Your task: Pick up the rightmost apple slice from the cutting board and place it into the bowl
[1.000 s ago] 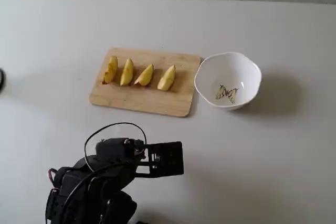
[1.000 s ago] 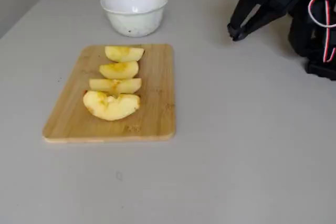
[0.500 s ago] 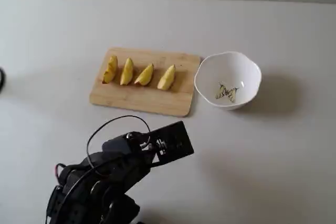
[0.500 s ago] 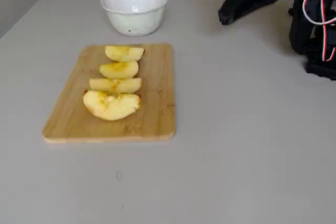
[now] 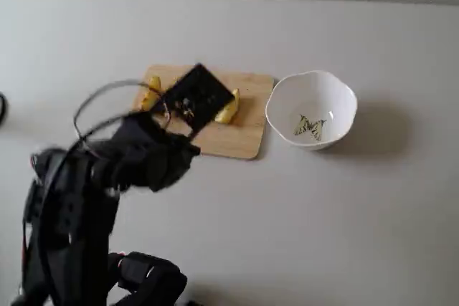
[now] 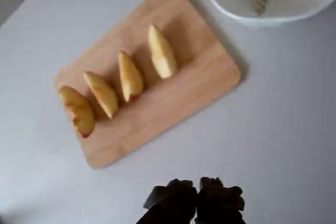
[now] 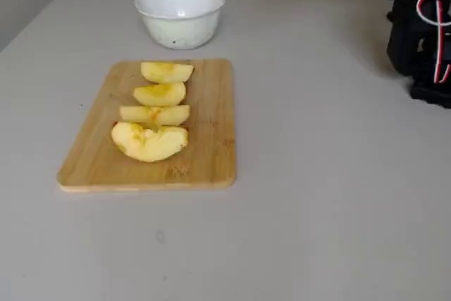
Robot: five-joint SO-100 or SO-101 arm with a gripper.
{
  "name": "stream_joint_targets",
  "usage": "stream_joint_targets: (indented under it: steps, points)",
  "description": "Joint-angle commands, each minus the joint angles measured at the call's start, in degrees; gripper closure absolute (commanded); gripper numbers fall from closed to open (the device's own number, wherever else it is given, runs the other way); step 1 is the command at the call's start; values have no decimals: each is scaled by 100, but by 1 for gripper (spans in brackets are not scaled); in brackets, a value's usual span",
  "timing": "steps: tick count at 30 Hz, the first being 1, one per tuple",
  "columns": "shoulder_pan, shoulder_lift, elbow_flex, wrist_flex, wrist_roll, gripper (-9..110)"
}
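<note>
The cutting board [image 6: 173,98] holds a row of several apple slices. The pale apple slice [image 6: 161,52] lies at the end of the row nearest the bowl [image 6: 231,9], and it shows in both fixed views [image 5: 228,110] [image 7: 166,72]. The white bowl [image 5: 337,94] [image 7: 180,22] with the butterfly motif stands just off the board's end and is empty. The board also shows in both fixed views [image 5: 240,137] [image 7: 211,153]. My gripper [image 6: 197,200] is at the bottom edge of the wrist view, high above the table on the near side of the board, its dark fingers together and holding nothing.
A slice with brown patches [image 6: 77,111] lies at the far end of the row from the bowl. My arm's dark body [image 5: 79,206] and its cables stand left of the board in a fixed view, and its base [image 7: 423,33] shows at the right edge of the other.
</note>
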Motion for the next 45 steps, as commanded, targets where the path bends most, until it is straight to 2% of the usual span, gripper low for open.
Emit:
stream_joint_targets:
  steps: [1, 7, 11, 30, 45]
  points:
    - [-360, -2215, -2399, 316, -229, 91]
    - [-431, -3990, -3762, 237, -281, 74]
    - [-396, -4737, -4219, -26, -325, 69]
    - [483, -6442, -4553, -949, -844, 69]
    - [536, -7233, -4553, -1433, -826, 69]
